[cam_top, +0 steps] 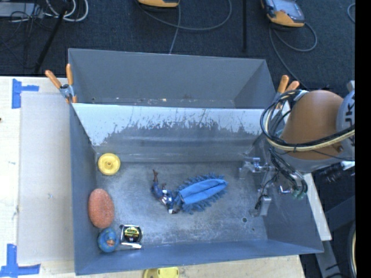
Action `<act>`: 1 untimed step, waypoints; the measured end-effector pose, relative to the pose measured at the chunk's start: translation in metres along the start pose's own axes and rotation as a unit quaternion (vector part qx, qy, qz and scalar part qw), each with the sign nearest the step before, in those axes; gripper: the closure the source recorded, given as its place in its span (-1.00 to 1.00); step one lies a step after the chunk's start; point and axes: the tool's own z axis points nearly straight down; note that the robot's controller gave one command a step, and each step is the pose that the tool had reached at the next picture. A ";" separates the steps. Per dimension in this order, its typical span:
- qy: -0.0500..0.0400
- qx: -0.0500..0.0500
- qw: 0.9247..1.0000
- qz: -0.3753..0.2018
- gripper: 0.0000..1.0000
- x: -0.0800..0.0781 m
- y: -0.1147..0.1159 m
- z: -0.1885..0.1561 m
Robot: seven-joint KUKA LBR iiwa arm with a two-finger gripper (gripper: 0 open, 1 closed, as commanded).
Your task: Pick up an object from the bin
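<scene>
My gripper hangs at the bin's right side, close to the right wall and just above the floor. Its two fingers stand apart, open, with nothing between them. The nearest thing is a blue fuzzy brush-like piece lying on the floor in the middle, to the left of the gripper and apart from it. A small dark blue toy-like piece lies against the brush's left end.
Along the left side lie a yellow round disc, a reddish-brown oval lump, a small blue round thing and a black-and-yellow tape measure. The arm with its orange cover and cables reaches in over the right rim.
</scene>
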 end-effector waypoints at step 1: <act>-0.004 0.001 1.000 -0.001 -1.00 -0.002 0.000 -0.005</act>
